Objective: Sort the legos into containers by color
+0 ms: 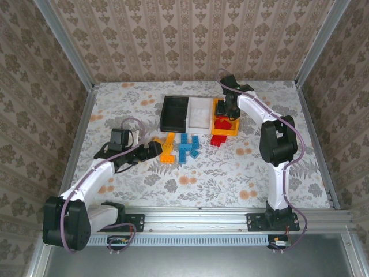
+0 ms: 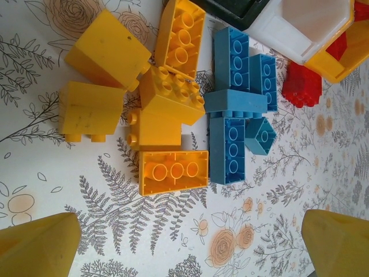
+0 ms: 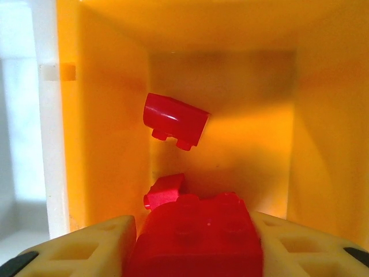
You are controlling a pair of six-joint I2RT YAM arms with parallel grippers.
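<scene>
My right gripper (image 3: 193, 224) is letting go of a red lego (image 3: 196, 251) and hangs inside the orange-yellow container (image 3: 104, 115), where two more red legos (image 3: 176, 120) lie on the floor. From above, the right gripper (image 1: 229, 111) is over that container (image 1: 215, 109). More red legos (image 1: 217, 140) lie on the table in front of it. My left gripper (image 1: 154, 149) (image 2: 190, 231) stands open just short of a cluster of orange-yellow legos (image 2: 173, 171) with blue legos (image 2: 230, 150) to their right. The white container (image 1: 199, 111) and black container (image 1: 173, 112) stand side by side.
The three containers form a row at the back middle of the table. Patterned walls and metal frame rails close in the table on the left, back and right. In the left wrist view, red legos (image 2: 301, 85) sit by the white container's corner (image 2: 300, 29).
</scene>
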